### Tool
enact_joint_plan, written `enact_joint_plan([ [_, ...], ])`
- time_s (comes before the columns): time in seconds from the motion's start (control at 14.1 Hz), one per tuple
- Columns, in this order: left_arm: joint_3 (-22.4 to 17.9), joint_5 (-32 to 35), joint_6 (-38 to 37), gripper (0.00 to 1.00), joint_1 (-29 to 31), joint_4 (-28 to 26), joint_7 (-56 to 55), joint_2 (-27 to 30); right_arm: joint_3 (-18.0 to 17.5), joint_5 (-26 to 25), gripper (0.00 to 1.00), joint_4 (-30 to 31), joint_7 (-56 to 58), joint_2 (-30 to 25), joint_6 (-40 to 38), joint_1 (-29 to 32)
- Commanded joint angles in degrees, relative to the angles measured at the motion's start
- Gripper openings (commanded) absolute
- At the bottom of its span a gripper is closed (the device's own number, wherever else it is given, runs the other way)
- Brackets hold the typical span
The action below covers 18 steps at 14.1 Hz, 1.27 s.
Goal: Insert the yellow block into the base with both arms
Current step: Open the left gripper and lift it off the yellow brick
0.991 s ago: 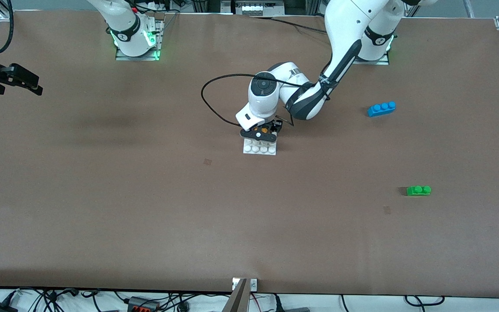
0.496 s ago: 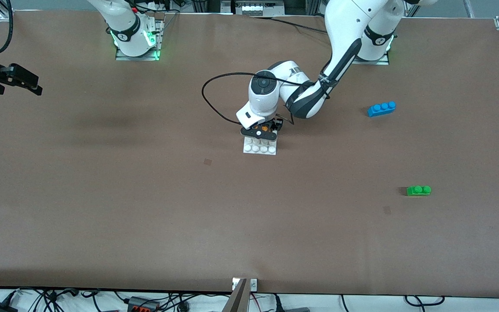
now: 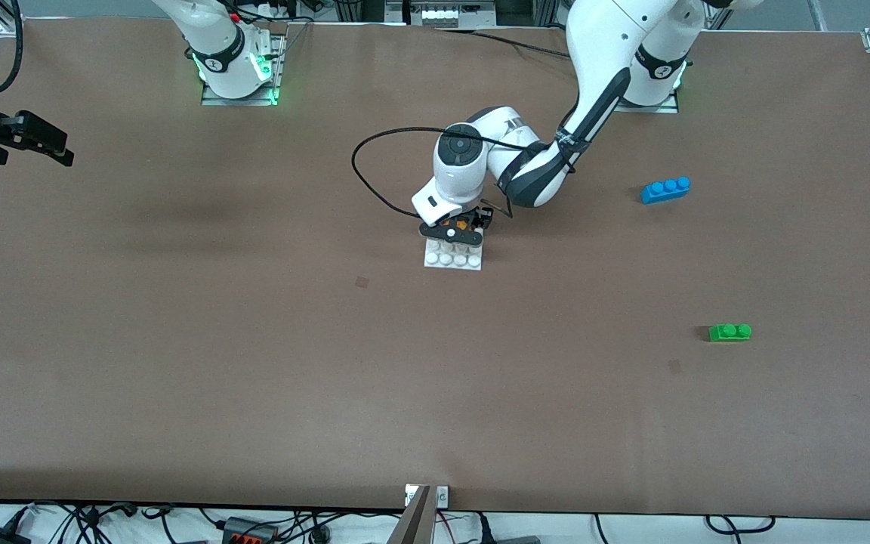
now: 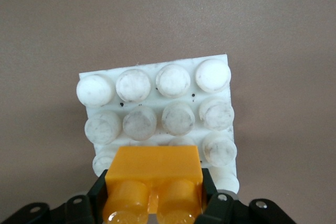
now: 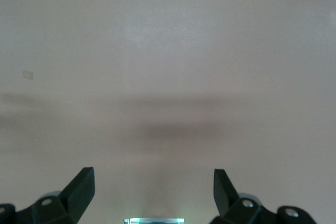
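Note:
The white studded base point(image 3: 454, 258) lies mid-table; it takes up the middle of the left wrist view point(image 4: 157, 103). My left gripper point(image 3: 456, 230) is shut on the yellow block point(image 4: 153, 182), held over the base's rows nearest the arms' bases; only a speck of the block point(image 3: 462, 224) shows in the front view. I cannot tell whether the block touches the studs. My right gripper point(image 3: 23, 140) is open and empty, raised over bare table at the right arm's end; its fingers point(image 5: 79, 188) frame bare table in the right wrist view.
A blue three-stud brick point(image 3: 665, 189) lies toward the left arm's end of the table. A green two-stud brick point(image 3: 729, 332) lies nearer the front camera, also at that end. A black cable point(image 3: 374, 162) loops beside the left wrist.
The left gripper with the yellow block has barely moved. The right arm has barely moved.

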<state>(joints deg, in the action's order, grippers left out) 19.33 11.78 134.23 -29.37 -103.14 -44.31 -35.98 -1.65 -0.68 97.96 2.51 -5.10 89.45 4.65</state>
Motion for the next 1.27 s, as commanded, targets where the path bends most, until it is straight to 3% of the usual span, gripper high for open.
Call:
enact_joint_plan([
  [0.0,-1.05,1.41,0.24,0.43,0.28,1.37,-0.33,-2.61,0.07,0.50,1.00,-1.20,-0.05,0.36,-0.86,0.10],
  [0.42,-1.32,1.50,0.15,0.44,0.81,1.98,-0.16,-3.05,0.07,0.50,1.00,-1.20,-0.05,0.36,-0.94,0.10],
  [0.5,-1.32,1.41,0.15,0.54,0.81,1.98,-0.42,-3.05,0.07,0.50,1.00,-1.20,-0.05,0.36,-0.94,0.10],
  [0.57,-1.23,1.41,0.15,0.94,0.72,1.98,-0.86,-3.05,0.07,0.50,1.00,-1.20,-0.05,0.36,-0.86,0.10],
  [0.64,-1.23,1.41,-0.02,1.00,0.72,2.16,-1.04,-2.61,0.15,0.50,1.00,-1.20,-0.05,0.36,-0.94,0.19],
  [0.85,-0.79,0.53,-4.13,1.00,3.95,2.77,-0.60,1.25,0.15,0.50,1.00,-1.20,-0.05,0.36,-0.86,0.19],
  [1.2,0.44,-0.79,-9.86,1.00,17.30,3.04,0.71,10.65,0.15,0.50,1.00,-1.20,-0.05,0.36,-0.94,0.19],
])
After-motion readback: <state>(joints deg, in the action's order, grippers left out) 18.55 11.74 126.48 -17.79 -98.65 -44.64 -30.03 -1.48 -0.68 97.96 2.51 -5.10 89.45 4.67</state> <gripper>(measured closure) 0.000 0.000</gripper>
